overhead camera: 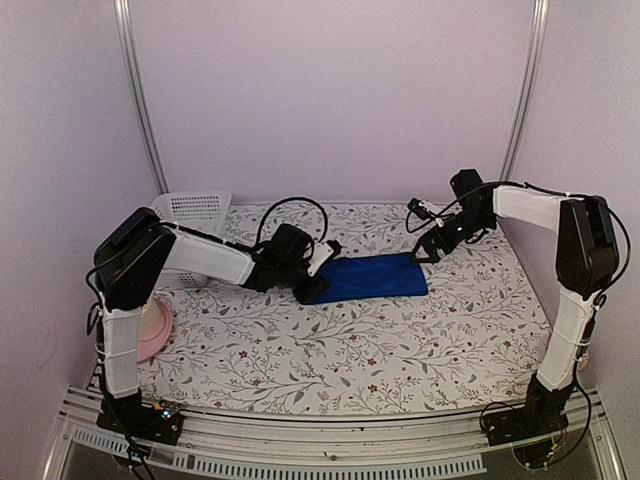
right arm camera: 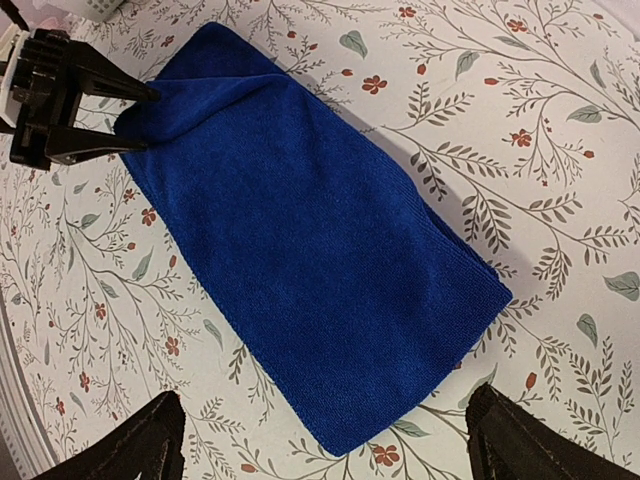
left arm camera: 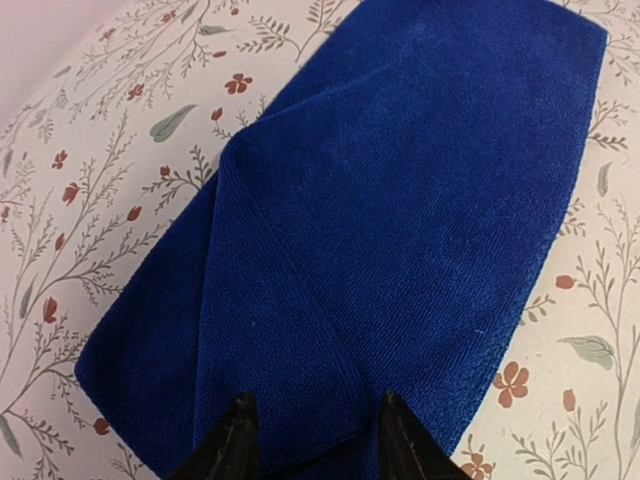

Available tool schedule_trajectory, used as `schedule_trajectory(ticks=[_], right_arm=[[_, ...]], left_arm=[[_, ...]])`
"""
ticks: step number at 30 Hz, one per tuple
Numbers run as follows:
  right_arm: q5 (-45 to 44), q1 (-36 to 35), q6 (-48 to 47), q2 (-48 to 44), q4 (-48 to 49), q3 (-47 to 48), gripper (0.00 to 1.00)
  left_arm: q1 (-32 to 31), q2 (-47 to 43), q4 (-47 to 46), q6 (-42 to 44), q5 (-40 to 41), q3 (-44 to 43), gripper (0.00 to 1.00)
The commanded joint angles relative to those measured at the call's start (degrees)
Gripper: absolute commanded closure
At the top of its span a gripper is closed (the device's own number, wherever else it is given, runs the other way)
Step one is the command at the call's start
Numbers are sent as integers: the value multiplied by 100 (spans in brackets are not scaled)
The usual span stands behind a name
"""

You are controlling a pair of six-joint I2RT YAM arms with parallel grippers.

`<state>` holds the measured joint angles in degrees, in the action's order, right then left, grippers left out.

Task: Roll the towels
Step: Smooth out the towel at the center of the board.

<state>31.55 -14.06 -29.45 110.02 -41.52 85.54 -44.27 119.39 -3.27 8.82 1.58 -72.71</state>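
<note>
I judge the rolling barely begun: the blue towel (overhead camera: 375,277) lies flat and unrolled at mid-table, a long rectangle running left to right, with only its left end rucked up. My left gripper (left arm camera: 315,435) sits at that end, its jaws partway closed on a raised fold of cloth. My right gripper (overhead camera: 432,250) hangs over the right end, jaws spread wide and holding nothing. The fabric is limp, plain, finely napped terry. I see no green towel.
</note>
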Motion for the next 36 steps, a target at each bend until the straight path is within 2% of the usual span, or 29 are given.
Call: schedule_trajectory(ticks=[1,5,9,13,18,21,25,36], right_arm=[[-35,17,-42,99,21,-37,1],[-36,19,-38,99,25,-32,1],[-39,18,-42,108,14,-29,1],[-52,18,-27,116,15,-28,1],[-56,18,-17,116,12,-20,1],[-54,22,-17,116,16,-17,1],[-53,18,-22,138,19,-20,1],[-122,18,-39,203,20,-37,1]], left_arm=[[-69,144,15,21,112,-148,61],[-72,181,43,25,51,-200,65],[-65,181,84,31,-53,-196,59],[-70,187,98,15,-30,-188,61],[-65,287,150,14,-35,-265,70],[-67,311,134,9,-55,-279,81],[-65,276,96,-32,57,-281,99],[343,-421,-277,-666,426,-177,100]])
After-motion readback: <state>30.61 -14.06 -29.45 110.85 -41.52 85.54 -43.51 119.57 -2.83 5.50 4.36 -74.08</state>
